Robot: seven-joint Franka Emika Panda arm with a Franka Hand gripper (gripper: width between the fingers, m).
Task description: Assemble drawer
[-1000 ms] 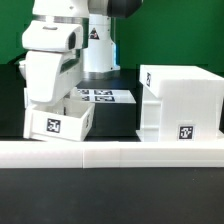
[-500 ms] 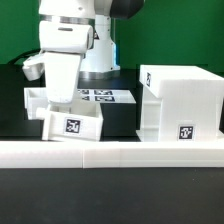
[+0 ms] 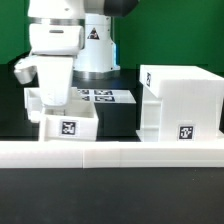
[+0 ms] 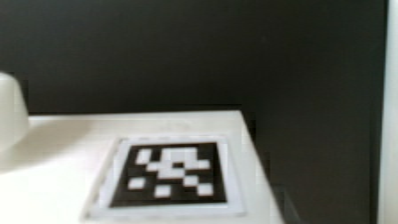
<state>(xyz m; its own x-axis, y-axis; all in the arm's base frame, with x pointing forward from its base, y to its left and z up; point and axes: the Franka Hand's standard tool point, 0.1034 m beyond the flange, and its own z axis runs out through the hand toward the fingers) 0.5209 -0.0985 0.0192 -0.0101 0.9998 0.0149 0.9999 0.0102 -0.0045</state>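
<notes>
The gripper [image 3: 54,106] hangs straight down, its boxy white housing reaching the back wall of the front tray [image 3: 68,127]. Its fingers are hidden there, so whether they are parted or clamped cannot be told. Nearest the exterior camera runs the long, low white rail [image 3: 150,153], smooth and matte. Just behind it the front tray, a small open-topped white plastic box, looks level on the black table [image 3: 115,118], a square black-and-white tag [image 3: 68,128] on its face. At the exterior view's right stands the large cube-like casing [image 3: 185,95], flat-walled and sharp-edged. The rear tray [image 3: 33,100] sits behind the front one, partly hidden; farther back lies the thin marker board [image 3: 100,96]. The wrist view shows a blurred white face bearing a like tag [image 4: 173,175].
</notes>
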